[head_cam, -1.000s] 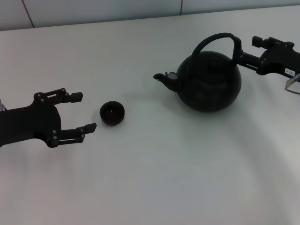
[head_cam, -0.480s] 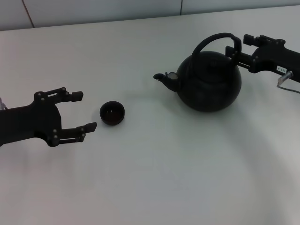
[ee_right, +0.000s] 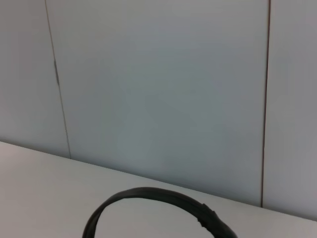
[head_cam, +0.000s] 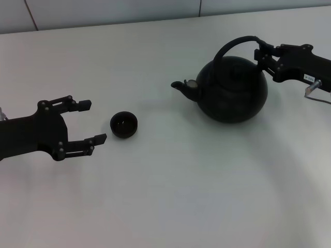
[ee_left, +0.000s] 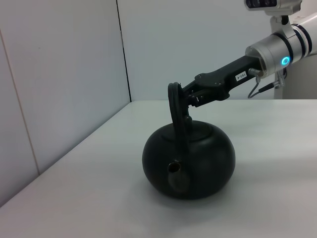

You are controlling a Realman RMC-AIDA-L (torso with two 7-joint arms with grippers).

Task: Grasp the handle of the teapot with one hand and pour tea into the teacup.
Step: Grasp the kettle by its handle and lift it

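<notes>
**Right end effector clamped on the teapot handle**

While the teapot [head_cam: 232, 92] sits on the white bench [head_cam: 170, 196], the right end effector [head_cam: 262, 56] grips the handle [head_cam: 235, 44] at its rear side, opposite the spout, fingers closed around the hoop. From the left wrist view the same arm reaches the handle [ee_left: 176, 106] above the pot's round body. Well out from the spout side of the teapot stands the teacup [head_cam: 123, 124], upright. Beyond the teacup, the left end effector [head_cam: 89, 122] hovers with fingers spread apart, holding nothing.
</notes>
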